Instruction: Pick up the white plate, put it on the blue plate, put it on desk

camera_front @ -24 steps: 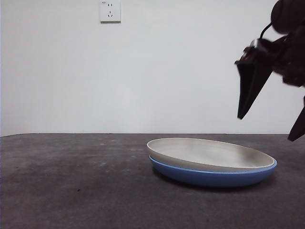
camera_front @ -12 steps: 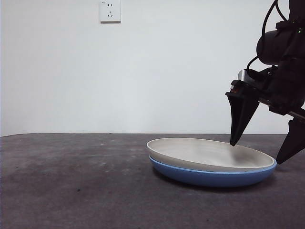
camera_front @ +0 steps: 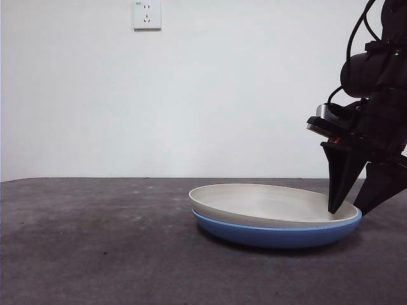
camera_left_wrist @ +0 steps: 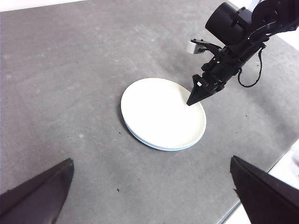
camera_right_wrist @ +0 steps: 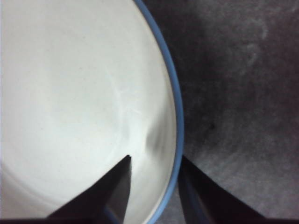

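The white plate [camera_front: 267,202] lies nested in the blue plate [camera_front: 273,236] on the dark grey desk [camera_front: 95,241], right of centre. My right gripper [camera_front: 346,211] reaches down over the stack's right rim and is closing on it. One jaw rests inside the white plate [camera_right_wrist: 70,93]; the other is outside, against the blue plate's rim [camera_right_wrist: 176,116]. The left wrist view shows the stack [camera_left_wrist: 159,114] from high up, with the right gripper [camera_left_wrist: 190,102] at its far edge. My left gripper [camera_left_wrist: 152,168] hangs open well above the desk, holding nothing.
A wall socket [camera_front: 147,15] sits high on the white wall behind. In the left wrist view the desk's edge [camera_left_wrist: 261,186] runs close to the stack, on the side where a pale surface begins. Bare desk stretches left of the plates.
The right gripper has come down from above the plates to straddle their right rim. The stacked plates have slid a little to the left.
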`<state>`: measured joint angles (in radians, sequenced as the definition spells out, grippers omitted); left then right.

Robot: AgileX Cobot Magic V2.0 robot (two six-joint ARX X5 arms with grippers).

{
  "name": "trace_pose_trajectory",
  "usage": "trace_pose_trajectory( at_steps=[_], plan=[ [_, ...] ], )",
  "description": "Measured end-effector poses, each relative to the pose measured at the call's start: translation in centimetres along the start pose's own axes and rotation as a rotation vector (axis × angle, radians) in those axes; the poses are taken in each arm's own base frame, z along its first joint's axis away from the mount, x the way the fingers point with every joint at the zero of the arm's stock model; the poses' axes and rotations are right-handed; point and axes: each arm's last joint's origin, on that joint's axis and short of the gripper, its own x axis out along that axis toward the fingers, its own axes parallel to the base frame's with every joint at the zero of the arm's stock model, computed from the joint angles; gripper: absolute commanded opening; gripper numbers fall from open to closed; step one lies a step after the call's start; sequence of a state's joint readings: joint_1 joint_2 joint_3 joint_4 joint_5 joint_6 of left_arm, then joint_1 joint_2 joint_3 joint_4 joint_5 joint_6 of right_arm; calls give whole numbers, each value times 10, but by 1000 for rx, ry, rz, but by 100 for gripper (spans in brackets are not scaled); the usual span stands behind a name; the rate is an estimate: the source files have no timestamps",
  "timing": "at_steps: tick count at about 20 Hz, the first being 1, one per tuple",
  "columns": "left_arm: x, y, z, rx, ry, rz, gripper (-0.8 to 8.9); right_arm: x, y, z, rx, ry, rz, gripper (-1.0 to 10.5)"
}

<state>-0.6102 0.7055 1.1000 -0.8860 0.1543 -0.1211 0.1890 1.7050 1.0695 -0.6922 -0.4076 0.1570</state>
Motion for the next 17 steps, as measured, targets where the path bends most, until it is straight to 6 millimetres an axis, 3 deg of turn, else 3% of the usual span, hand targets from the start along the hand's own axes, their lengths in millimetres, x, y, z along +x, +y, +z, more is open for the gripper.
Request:
trace_pose_trajectory(
  at_steps=[4,7,17],
  plan=[
    [0,0,0,0,0,0,564,2,-5,0,18,12,-18,129],
    [-2,0,-1,0,0,0,564,6,-9,-1,36,41,-21,9],
    [-3,0,-2,-1,5,1,564,-4,-9,4,57,56,-16,9]
  ],
)
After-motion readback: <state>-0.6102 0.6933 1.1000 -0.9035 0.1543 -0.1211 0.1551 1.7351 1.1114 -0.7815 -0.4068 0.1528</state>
